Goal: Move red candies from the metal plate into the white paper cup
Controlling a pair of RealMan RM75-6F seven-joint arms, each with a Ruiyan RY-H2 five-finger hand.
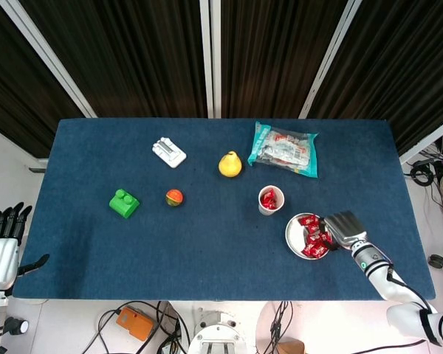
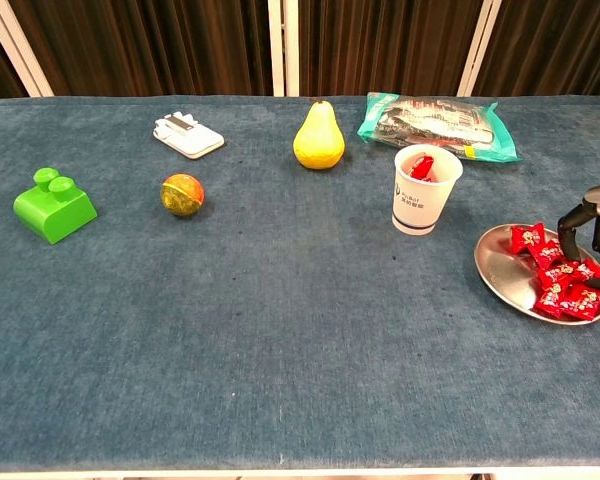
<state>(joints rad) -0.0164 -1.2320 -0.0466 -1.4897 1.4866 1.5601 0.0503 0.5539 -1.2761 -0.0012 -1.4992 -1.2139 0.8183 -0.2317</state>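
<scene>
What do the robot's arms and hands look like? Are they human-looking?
Partly. The right hand has a boxy silver-grey back and dark fingers. It sits on a slim white and grey forearm with a small green mark near the wrist and dark bands lower down. The left hand, at the picture's edge, has a pale silvery palm block with black fingers above it. A loose black cable shows along the right forearm.

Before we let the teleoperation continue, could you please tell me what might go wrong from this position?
The right hand is over the right side of the metal plate, fingers down among the red candies. They lie bunched together, so it may lift several at once or drop one. Pressing near the rim could tip or slide the plate. The white paper cup stands close by, already holding candy, and looks light; a hasty transfer might knock it over.
</scene>
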